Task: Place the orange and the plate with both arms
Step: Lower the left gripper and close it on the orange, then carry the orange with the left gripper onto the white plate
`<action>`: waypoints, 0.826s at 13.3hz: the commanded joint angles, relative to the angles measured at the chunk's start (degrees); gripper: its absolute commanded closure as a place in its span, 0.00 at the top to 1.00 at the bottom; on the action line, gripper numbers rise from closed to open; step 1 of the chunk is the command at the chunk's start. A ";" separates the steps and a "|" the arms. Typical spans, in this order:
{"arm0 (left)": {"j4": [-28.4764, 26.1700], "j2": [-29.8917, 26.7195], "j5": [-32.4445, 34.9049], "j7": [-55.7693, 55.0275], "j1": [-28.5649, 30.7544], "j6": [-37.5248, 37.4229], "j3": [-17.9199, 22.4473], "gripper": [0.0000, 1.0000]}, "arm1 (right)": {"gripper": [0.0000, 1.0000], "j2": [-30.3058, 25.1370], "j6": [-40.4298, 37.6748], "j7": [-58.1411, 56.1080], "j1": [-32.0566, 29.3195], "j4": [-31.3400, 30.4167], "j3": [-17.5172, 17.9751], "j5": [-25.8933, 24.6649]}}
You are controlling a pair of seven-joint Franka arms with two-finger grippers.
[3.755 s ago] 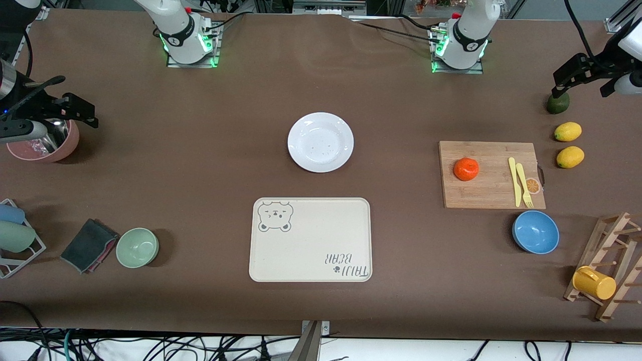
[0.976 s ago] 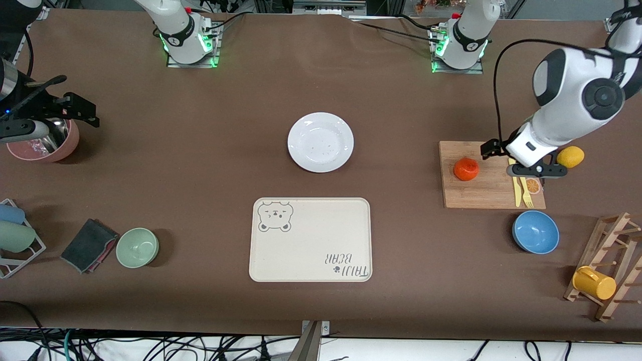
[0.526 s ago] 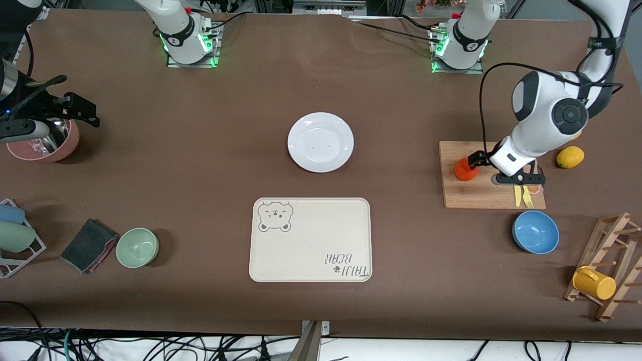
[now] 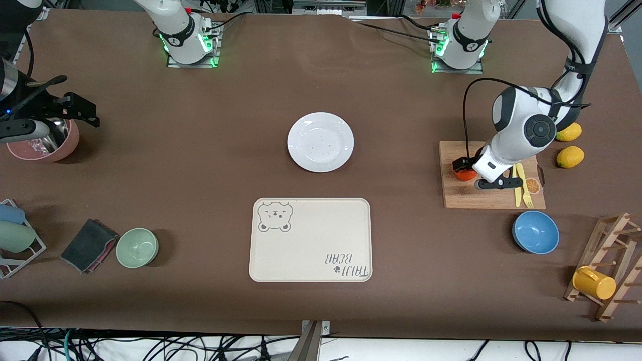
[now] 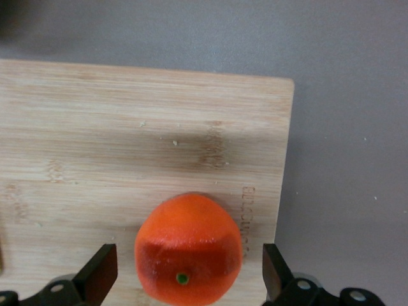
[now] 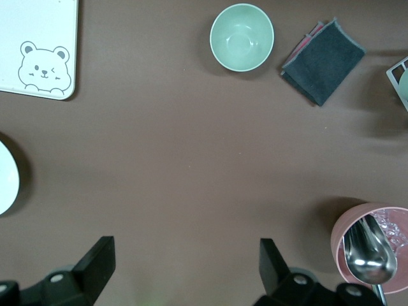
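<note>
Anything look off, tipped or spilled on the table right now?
Nothing stands out. The orange sits whole on the board between the open left claw fingers. The plate lies flat mid-table. The right claw waits open above bare table near the pink bowl.

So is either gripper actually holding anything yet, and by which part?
Nothing is held. The left gripper is open, its fingers on either side of the orange on the cutting board with gaps showing. The right gripper waits open over bare table.
</note>
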 commanded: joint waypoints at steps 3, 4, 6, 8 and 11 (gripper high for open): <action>-0.47 2.58 -1.03 0.24 -0.44 3.89 0.40 0.95 | 1.00 -0.48 -0.69 0.68 -0.27 0.17 0.41 -0.22; -0.47 2.24 -1.03 0.32 -0.35 3.46 0.40 0.76 | 1.00 -0.48 -0.69 0.68 -0.27 0.17 0.41 -0.22; -0.65 0.14 -1.03 0.59 -0.35 0.22 0.40 0.16 | 1.00 -0.48 -0.69 0.68 -0.27 0.17 0.41 -0.22; -0.56 -2.67 -0.94 0.59 -0.35 -2.34 0.40 0.00 | 1.00 -0.48 -0.69 0.76 -0.27 0.08 0.41 -0.13; -0.30 -6.37 -1.12 0.06 -1.05 -4.19 -1.87 0.00 | 1.00 -0.48 -0.78 0.76 -0.27 0.08 0.41 -0.13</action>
